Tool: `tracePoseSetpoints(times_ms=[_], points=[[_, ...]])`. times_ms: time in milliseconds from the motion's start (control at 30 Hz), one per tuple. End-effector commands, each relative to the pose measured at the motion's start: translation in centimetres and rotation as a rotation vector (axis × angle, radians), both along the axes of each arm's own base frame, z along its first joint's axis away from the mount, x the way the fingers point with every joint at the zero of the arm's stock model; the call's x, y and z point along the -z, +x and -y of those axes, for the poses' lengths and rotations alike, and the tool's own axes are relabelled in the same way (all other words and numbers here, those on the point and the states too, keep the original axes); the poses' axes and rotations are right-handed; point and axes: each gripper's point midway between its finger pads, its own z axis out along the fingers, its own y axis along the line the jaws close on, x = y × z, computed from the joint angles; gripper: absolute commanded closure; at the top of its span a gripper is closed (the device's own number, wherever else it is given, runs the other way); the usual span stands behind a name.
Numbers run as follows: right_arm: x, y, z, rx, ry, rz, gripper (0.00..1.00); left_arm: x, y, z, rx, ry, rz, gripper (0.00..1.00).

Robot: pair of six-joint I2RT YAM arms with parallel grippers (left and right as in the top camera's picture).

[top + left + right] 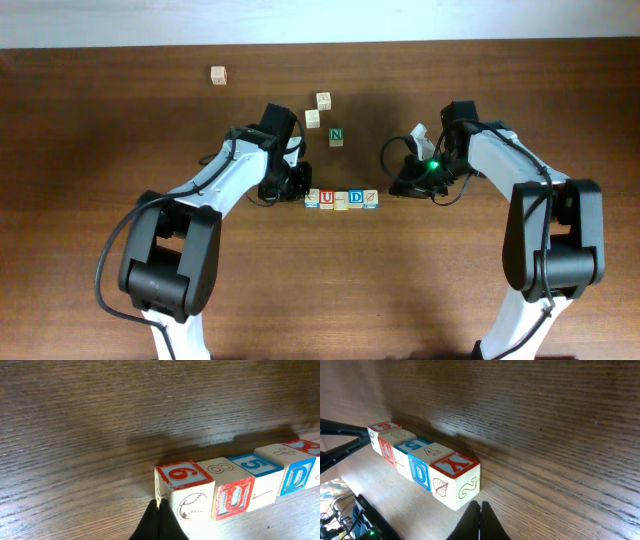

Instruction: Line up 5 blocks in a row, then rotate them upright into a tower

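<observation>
Five blocks stand in a tight row (341, 199) at the table's middle. In the left wrist view the nearest block (187, 491) has a red 6 on top and a baseball picture, then come the red U block (233, 494), a blue 5 block (260, 471) and the blue D block (296, 474). My left gripper (160, 507) is shut, empty, its tips against the row's left end. In the right wrist view the end block (455, 480) shows a red X and a leaf. My right gripper (480, 506) is shut, empty, just off that block's corner.
Behind the row stand a green N cube (336, 136) and two pale cubes (323, 100) (313, 118). Another pale cube (218, 75) sits far back left. Both arms flank the row, left gripper (299, 189) and right gripper (393, 187).
</observation>
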Motion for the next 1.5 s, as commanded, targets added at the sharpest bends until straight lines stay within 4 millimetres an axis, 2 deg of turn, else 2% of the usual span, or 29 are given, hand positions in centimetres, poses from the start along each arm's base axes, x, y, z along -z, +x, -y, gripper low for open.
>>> tracePoseSetpoints(times_ms=[0,600,1267,1467], points=[[0.20,-0.14,0.04,0.002,-0.010,-0.007,0.96,-0.62,-0.12,-0.04,-0.008,0.001,0.012,1.00],[0.34,-0.14,0.23,0.002,-0.024,-0.007,0.96,-0.18,-0.54,-0.32,-0.009,0.013,0.000,1.00],[0.35,-0.14,0.22,0.001,-0.025,-0.006,0.96,-0.39,-0.62,0.28,-0.003,-0.022,-0.005,1.00],[0.38,-0.18,-0.61,-0.021,-0.024,0.005,0.95,-0.39,-0.62,0.28,-0.003,-0.022,-0.005,1.00]])
